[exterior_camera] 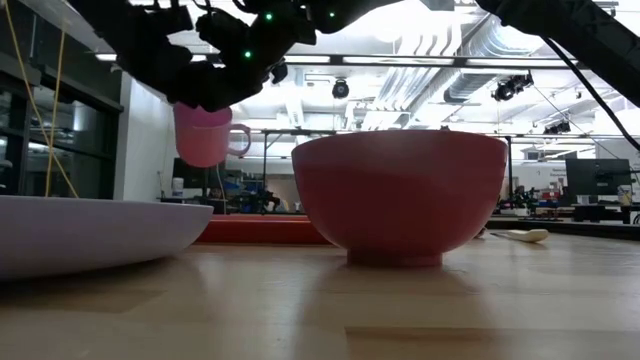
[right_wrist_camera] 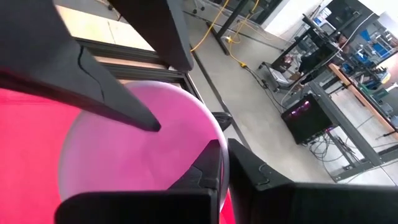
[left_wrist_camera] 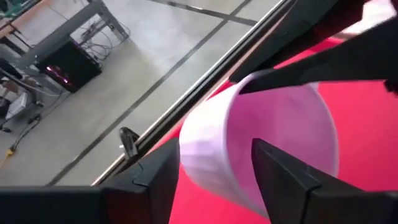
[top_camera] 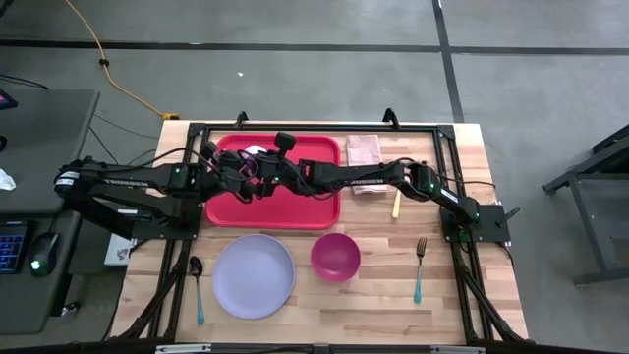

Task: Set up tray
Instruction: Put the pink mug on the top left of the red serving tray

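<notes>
Red plastic marks the landmark here: the tray (top_camera: 295, 202) lies at the far middle of the wooden table (top_camera: 462, 295), and everything else is placed from it.

Above the tray's far-left part, both arms meet around a pink cup (exterior_camera: 205, 133), which hangs clear of the tray floor in the low view. The right gripper (right_wrist_camera: 222, 163) has its fingers pinched tight on the cup's rim, so it carries the cup. The left gripper (left_wrist_camera: 214, 165) straddles the cup's body with its fingers spread and a gap showing on each side; it looks to be letting go, though whether one pad touches the wall I cannot tell.

As a judgement, the setting-up is at an early stage. Nothing visibly rests on the tray yet; the cup is over it but not set down. Left to bring in:
- lavender plate (top_camera: 254, 276), on the near side of the tray
- magenta bowl (top_camera: 335, 257), also near of the tray, just beside the plate
- spoon (top_camera: 197, 285), near and to the left of the tray
- fork (top_camera: 420, 267), near and to the right of the tray
- folded napkin (top_camera: 364, 149) and a pale yellow utensil (top_camera: 396, 205), just off the tray's right edge
</notes>
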`<control>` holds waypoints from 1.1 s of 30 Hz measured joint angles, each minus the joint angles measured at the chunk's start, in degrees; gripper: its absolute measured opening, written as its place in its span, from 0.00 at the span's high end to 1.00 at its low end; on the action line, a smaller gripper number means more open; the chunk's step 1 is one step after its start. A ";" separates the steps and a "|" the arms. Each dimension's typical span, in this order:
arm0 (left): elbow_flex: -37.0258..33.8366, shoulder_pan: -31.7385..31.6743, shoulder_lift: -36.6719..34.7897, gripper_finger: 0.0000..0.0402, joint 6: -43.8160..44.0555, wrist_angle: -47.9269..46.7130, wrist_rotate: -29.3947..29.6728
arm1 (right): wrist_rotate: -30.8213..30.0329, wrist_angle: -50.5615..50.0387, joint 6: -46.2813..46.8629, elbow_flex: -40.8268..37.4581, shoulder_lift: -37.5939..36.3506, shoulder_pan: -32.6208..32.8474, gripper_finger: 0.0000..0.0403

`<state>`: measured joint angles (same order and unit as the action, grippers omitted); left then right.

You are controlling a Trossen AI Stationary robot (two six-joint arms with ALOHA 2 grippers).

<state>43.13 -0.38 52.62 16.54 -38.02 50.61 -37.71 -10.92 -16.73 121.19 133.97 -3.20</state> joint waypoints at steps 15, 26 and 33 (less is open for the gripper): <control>0.00 -0.02 -0.02 0.42 0.22 -0.86 -2.60 | 1.63 -0.25 -1.70 -0.02 0.00 0.32 1.00; 0.00 -0.02 -0.05 0.67 0.09 -0.76 -1.83 | 1.02 0.11 -2.74 -0.13 0.00 0.33 1.00; 0.00 -0.08 -0.09 0.95 0.90 -0.86 -1.79 | 1.26 0.37 -2.58 -0.13 -0.02 0.39 1.00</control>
<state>43.13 -0.46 52.53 17.44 -38.88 48.82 -36.45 -10.55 -19.31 121.05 133.95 -2.81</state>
